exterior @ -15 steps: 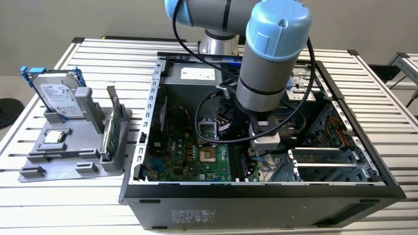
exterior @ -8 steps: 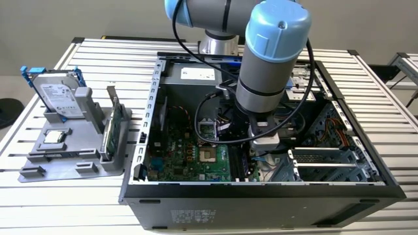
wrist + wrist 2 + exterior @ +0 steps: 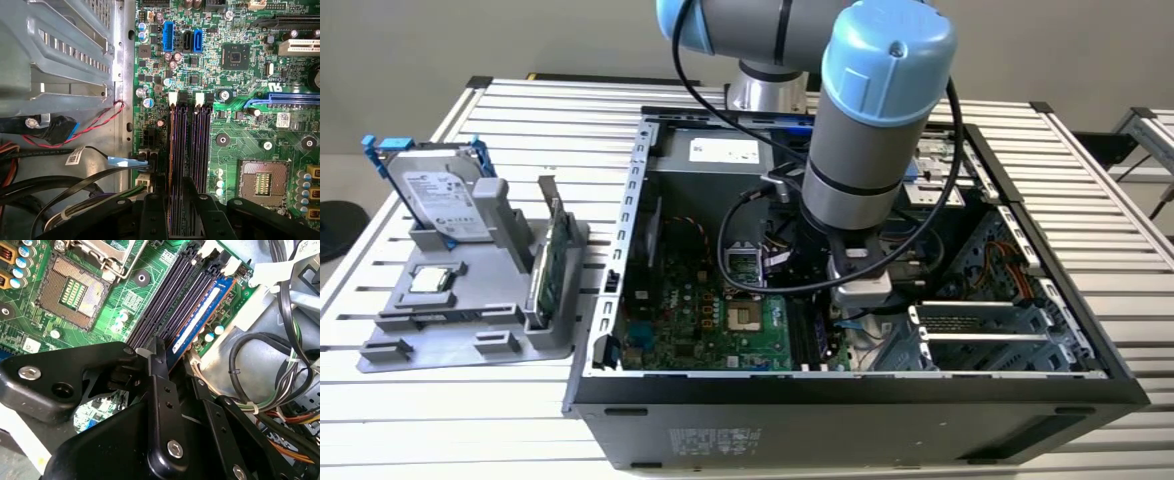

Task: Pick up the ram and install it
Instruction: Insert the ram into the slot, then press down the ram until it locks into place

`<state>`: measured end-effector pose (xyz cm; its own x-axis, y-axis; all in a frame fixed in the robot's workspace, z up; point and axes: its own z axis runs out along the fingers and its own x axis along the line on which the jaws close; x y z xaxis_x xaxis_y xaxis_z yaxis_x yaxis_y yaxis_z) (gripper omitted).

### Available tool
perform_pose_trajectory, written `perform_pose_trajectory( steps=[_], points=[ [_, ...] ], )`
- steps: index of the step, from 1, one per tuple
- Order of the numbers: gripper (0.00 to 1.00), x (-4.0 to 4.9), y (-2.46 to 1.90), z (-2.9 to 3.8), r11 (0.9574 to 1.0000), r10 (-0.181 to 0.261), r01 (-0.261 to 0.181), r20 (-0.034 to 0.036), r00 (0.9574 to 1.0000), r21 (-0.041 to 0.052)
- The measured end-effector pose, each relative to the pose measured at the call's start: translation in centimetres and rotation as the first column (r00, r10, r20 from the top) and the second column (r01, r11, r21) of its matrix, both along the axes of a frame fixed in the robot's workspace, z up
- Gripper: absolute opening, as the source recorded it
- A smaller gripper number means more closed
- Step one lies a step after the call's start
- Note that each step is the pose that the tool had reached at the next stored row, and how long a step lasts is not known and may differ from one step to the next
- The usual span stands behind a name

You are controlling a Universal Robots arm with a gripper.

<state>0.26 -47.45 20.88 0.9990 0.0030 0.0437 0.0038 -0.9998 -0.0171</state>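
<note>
Gripper (image 3: 170, 365) links loom closest in the second wrist view, black fingers (image 3: 159, 390) pressed in on the ram (image 3: 202, 315), the blue stick standing edge-up in the outermost of the memory slots (image 3: 170, 300), near the motherboard (image 3: 125, 305) edge. It looks seated or nearly so; I can't tell whether the white latches (image 3: 225, 267) have clicked over. My read: it's light, stiff and thin, and fragile along its chips, so the hold belongs on the long top edge with force going straight down the slot. Room is tight: a wire bundle (image 3: 260, 385) crowds just beside the slot on the metal side, with empty slots on the other. Further out, in the exterior view, the computer case (image 3: 854, 390) walls box the arm (image 3: 874, 130) in, with only the open top free. Beyond, the hard drive (image 3: 447, 195) waits on its grey holder (image 3: 467, 330).
</note>
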Motion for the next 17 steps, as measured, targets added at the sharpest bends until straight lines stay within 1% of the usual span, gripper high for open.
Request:
perform_pose_trajectory(
  steps=[9, 12, 14, 16, 17],
  points=[
    [1.0, 0.0, 0.0, 0.03, 1.0, 0.0, 0.0, 0.0, 1.0, 0.0007],
    [1.0, 0.0, 0.0, 0.19, 1.0, 0.0, 0.0, 0.0, 1.0, 0.0008],
    [1.0, 0.0, 0.0, 0.52, 1.0, 0.0, 0.0, -0.0001, 1.0, 0.0009],
    [1.0, 0.0, 0.0, 1.11, 1.0, 0.0, 0.0, -0.0001, 1.0, 0.0011],
    [1.0, 0.0, 0.0, 1.51, 1.0, 0.0, 0.0, 0.0, 1.0, 0.0015]
  ],
)
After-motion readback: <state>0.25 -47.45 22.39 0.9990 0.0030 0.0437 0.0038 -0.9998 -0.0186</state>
